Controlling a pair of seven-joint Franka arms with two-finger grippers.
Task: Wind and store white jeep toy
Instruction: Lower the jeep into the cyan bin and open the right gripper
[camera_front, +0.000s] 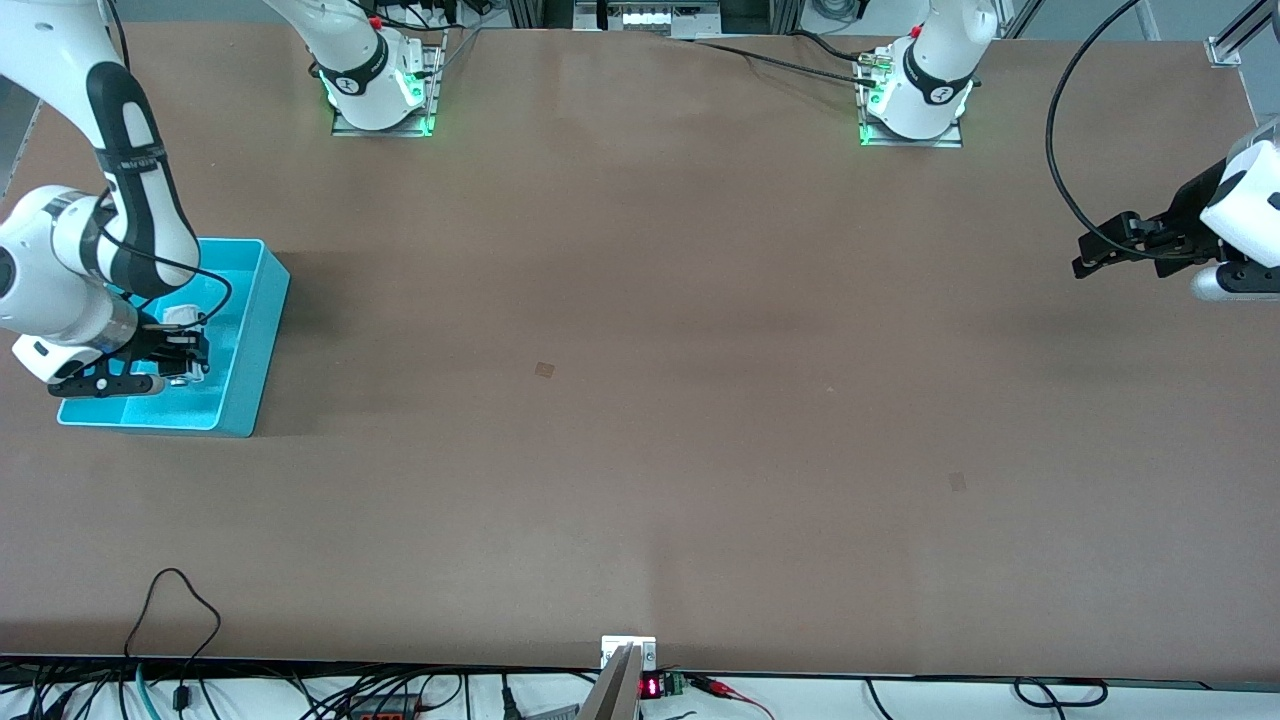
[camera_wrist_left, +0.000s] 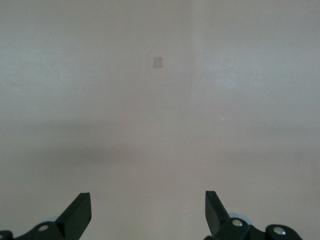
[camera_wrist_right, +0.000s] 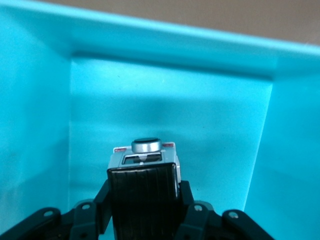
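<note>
Brown table (camera_front: 640, 400) lies bare as the right gripper (camera_wrist_right: 144, 200), clamped on the white jeep toy (camera_wrist_right: 145, 159), hangs inside the cyan bin (camera_front: 262, 330). Released from height, the toy could tumble or bounce. The left gripper (camera_wrist_left: 148, 212) waits open over the table's left-arm end.

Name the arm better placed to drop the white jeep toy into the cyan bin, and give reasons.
Right. The right gripper is shut on the white jeep toy inside the cyan bin. The left gripper hangs open over bare table at the left arm's end, waiting.
</note>
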